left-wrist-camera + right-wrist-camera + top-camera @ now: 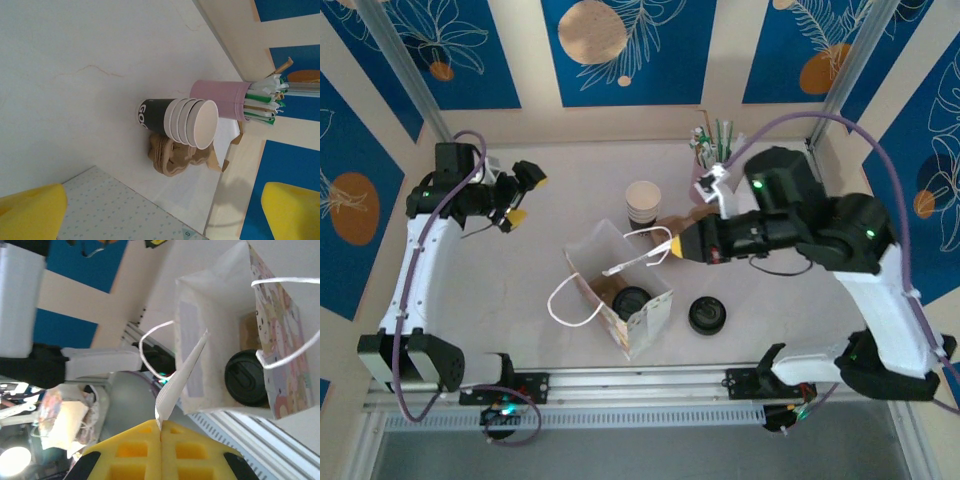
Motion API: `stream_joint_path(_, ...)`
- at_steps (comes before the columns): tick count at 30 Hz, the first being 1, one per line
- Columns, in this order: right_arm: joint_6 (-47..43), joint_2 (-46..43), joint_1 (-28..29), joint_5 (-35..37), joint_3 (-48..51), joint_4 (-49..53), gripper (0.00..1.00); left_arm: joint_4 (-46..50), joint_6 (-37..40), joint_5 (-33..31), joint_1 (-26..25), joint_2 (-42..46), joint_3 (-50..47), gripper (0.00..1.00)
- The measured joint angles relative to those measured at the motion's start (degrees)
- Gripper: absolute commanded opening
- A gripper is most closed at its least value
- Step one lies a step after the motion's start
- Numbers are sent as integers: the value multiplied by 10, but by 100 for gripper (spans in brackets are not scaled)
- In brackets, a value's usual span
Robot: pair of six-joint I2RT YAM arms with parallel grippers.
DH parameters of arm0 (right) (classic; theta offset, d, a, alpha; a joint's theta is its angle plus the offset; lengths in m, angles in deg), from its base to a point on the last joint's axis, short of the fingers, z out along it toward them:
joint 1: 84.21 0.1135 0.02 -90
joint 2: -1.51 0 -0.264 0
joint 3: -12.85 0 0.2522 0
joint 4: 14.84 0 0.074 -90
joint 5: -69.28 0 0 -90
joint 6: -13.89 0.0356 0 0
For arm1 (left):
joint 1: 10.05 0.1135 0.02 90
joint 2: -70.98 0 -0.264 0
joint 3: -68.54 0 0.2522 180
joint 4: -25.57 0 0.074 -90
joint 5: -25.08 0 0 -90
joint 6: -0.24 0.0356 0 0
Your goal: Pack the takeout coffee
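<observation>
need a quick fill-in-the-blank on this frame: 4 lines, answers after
1. The takeout coffee stands ___ the paper bag.
2. The right gripper is ___ on a thin white strip that reaches over the bag.
3. The left gripper is ___ and holds nothing.
4. The wrapped sticks stand in a ___ holder.

Missing words: inside; shut; open; pink

Coffee (246, 377) in bag (215, 300), ahead of right gripper (161, 432). Strip (180, 370) between its jaws, reaching over the bag mouth. Cups (185, 120) ahead of left gripper (523, 195), beside carrier (172, 160); straw holder (220, 100) just beyond.
</observation>
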Motion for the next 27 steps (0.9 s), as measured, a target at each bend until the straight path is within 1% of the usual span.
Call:
stream_joint_path(4,-13,54,31,44,-11,3,0,0,0,0,-1,10,-8,100)
stream_joint_path(7,-23,88,46,64,-17,4,0,2,1,1,-7,14,-8,100)
stream_joint_path(16,-64,173,73,79,-51,3,0,18,25,8,-58,29,-4,100)
stream_joint_path(19,-78,200,79,77,-56,6,26,21,35,11,-68,37,1,100)
stream_joint_path(22,-96,231,86,75,-66,15,46,16,37,17,-71,54,1,100)
stream_joint_path(24,-106,251,91,75,-82,25,52,4,37,22,-75,64,1,100)
stream_joint_path(27,-116,265,91,76,-104,33,52,-14,34,27,-81,76,3,100)
